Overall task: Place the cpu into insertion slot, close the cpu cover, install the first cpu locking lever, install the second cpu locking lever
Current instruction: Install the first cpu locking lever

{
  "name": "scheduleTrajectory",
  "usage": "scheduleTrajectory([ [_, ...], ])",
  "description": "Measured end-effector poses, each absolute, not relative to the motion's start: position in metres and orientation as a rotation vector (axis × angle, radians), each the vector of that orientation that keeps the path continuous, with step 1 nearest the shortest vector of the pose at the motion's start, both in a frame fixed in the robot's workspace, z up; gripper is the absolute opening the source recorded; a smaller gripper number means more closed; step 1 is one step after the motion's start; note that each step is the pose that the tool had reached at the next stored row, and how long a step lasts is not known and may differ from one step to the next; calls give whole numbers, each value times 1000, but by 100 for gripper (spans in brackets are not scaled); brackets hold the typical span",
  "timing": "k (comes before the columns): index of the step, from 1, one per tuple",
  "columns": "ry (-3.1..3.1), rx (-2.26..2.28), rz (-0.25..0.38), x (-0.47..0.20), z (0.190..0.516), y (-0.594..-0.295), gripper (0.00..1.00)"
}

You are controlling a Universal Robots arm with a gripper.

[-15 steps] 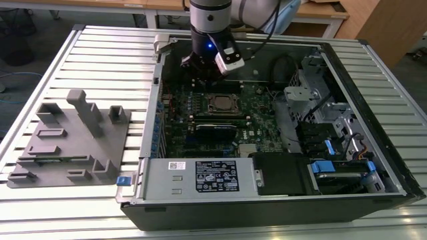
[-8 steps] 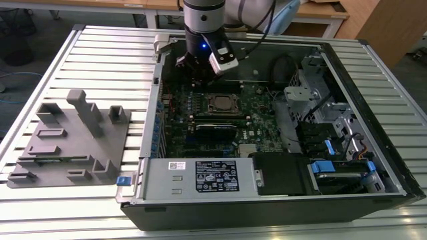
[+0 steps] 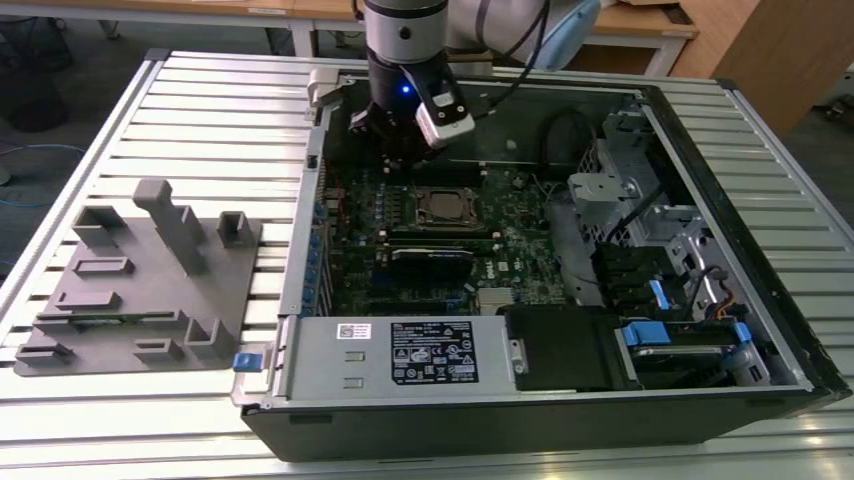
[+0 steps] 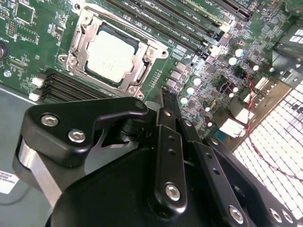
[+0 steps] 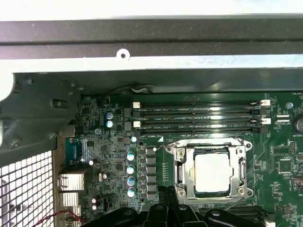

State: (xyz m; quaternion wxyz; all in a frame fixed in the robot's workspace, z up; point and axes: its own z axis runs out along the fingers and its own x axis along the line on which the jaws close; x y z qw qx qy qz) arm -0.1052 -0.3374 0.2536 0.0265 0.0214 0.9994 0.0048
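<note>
The cpu (image 3: 445, 208) lies flat on the green board, its silver top facing up in both wrist views (image 4: 111, 53) (image 5: 212, 172). The cpu cover (image 4: 81, 33) (image 5: 185, 172) lies down around it as a metal frame, and the insertion slot is hidden beneath them. Thin metal levers run along the frame's sides; I cannot tell whether they are latched. My gripper (image 3: 390, 148) (image 4: 168, 101) (image 5: 168, 196) hovers above the board just beside the frame. Its fingers are shut together with nothing between them, and it touches neither the cpu nor the cover.
Long memory slots (image 5: 199, 116) run beside the socket, near the case wall (image 5: 142, 38). A power supply (image 3: 400, 355) and a drive cage (image 3: 641, 190) stand inside the case. A grey fixture plate (image 3: 134, 290) lies on the slatted table at the exterior view's left.
</note>
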Motion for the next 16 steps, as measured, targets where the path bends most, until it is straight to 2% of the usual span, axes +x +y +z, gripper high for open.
scheduleTrajectory([
  [16,3085,66,15,-115,256,-337,11],
])
